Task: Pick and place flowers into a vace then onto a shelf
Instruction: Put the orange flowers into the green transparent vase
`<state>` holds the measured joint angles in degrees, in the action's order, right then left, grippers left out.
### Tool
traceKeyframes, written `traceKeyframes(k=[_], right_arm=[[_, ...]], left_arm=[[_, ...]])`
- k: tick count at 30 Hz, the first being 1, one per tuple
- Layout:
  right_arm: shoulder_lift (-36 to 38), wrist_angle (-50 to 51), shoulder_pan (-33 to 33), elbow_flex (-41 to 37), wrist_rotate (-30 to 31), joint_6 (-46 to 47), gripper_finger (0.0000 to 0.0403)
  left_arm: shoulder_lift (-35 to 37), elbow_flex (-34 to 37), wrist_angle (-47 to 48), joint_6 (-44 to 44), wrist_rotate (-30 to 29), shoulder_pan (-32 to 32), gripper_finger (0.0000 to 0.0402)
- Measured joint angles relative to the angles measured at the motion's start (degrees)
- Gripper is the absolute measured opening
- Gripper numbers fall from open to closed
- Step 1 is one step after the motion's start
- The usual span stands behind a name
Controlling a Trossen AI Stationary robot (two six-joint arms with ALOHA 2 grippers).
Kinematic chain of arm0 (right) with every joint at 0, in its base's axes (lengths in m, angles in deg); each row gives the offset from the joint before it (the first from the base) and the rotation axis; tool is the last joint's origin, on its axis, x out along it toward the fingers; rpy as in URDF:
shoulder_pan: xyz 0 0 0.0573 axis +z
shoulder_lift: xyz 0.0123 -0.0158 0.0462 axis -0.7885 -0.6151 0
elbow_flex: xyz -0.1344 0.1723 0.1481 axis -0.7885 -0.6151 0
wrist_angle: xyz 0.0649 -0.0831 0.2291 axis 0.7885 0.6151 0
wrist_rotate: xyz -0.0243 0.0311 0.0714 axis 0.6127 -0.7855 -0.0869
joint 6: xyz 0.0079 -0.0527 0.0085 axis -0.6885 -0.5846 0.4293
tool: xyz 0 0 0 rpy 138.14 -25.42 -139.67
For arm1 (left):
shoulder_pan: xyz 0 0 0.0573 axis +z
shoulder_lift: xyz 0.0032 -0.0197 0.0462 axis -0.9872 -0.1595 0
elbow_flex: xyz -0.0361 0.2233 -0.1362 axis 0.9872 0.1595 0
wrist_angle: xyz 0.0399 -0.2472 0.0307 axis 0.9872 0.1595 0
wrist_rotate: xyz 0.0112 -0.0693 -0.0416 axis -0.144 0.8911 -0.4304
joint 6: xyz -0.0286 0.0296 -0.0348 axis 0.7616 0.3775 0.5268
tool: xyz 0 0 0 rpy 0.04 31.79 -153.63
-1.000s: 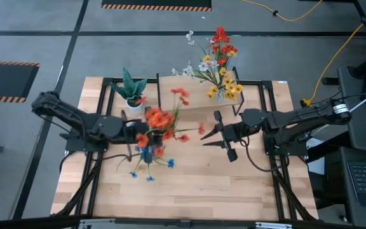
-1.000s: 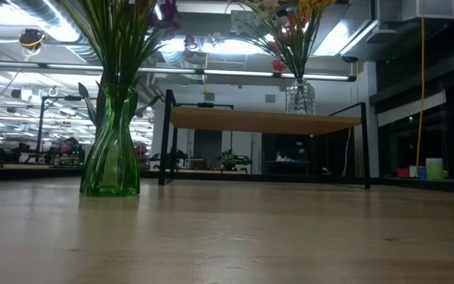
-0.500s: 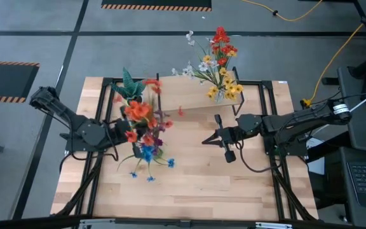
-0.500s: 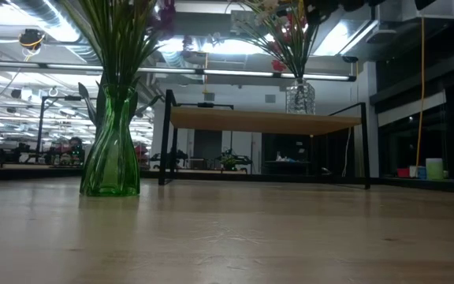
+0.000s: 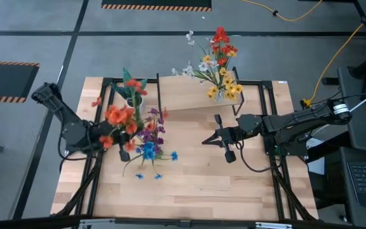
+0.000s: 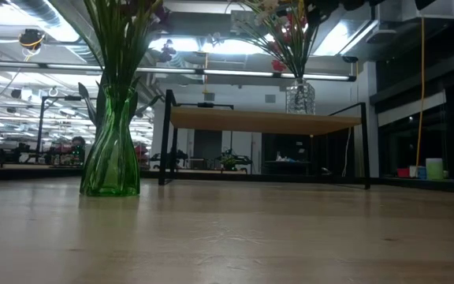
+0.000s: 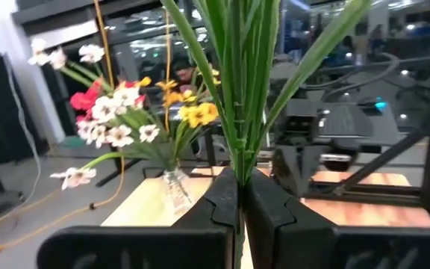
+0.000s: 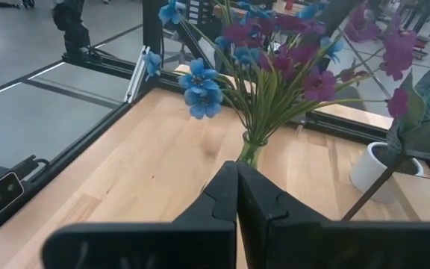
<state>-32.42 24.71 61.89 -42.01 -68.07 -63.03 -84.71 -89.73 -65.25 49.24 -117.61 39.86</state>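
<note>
1. The left pincer (image 7: 239,217) is seen clamped on a bundle of green stems (image 7: 241,97); these belong to the orange flowers (image 5: 121,116) held above the counter (image 5: 196,184) on its left side.
2. A green vase (image 6: 110,146) stands upright on the counter, holding purple and blue flowers (image 8: 275,63); in the high view the orange flowers are seen just beside this bunch (image 5: 148,143), and whether the held stems reach into the vase cannot be told.
3. The right pincer (image 8: 236,196) is seen with its fingers pressed together and nothing between them, near the middle of the counter (image 5: 216,141), apart from the green vase it faces.
4. The shelf (image 6: 266,121) is seen at the counter's far side; a clear glass vase (image 6: 299,97) with red, yellow and white flowers (image 5: 218,60) stands on it.
5. A spiky green plant in a white pot (image 8: 383,161) is seen near the shelf's left end.
</note>
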Motion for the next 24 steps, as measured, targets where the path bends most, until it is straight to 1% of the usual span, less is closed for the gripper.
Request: traceKeyframes(k=[5,9,11,15,20,21,24], right_arm=[[0.0,0.0,0.0,0.0,0.0,0.0,0.0003],[0.0,0.0,0.0,0.0,0.0,0.0,0.0002],[0.0,0.0,0.0,0.0,0.0,0.1,0.0002],[0.0,-0.2,0.0,0.0,0.0,0.3,0.0002],[0.0,-0.2,0.0,0.0,0.0,1.6,0.0002],[0.0,-0.2,0.1,0.0,0.0,1.7,0.0002],[0.0,-0.3,0.1,0.0,0.0,2.4,0.0002]], left_arm=[[0.0,0.0,-2.5,-4.0,-2.7,-6.1,0.0004],[0.0,-0.6,-3.3,-5.2,-8.8,-12.0,0.0004],[-0.1,-0.6,-3.1,-3.5,-12.0,-14.4,0.0004],[-1.8,-0.6,-2.9,-0.8,-16.4,-18.8,0.0004],[-5.2,-0.1,-2.7,4.0,-25.5,-24.0,0.0004],[-6.0,-0.1,-2.7,4.7,-26.4,-25.1,0.0004],[-8.2,-0.1,-2.6,8.3,-26.6,-26.9,0.0004]])
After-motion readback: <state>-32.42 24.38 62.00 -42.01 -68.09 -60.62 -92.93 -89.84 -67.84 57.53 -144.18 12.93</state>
